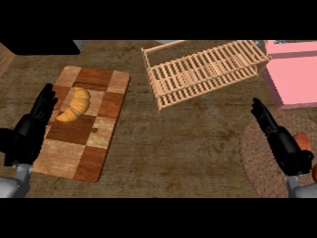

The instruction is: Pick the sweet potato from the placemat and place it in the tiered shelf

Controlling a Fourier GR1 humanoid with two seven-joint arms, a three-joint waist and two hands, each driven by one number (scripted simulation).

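Lying on placemat (262, 160): sweet potato (303, 140), beside right hand (286, 149).

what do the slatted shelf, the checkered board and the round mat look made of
Pale slatted tiered shelf: looks like light bare wood, thin parallel slats in a frame. Checkered rectangular board: seemingly wood, light and dark brown squares with grain, matte. Round brown placemat: probably woven fibre or fabric, going by its fine speckled texture; hard to confirm.

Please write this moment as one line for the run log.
right hand: open, beside sweet potato | sweet potato: on placemat, not yet in tiered shelf | left hand: open, at left
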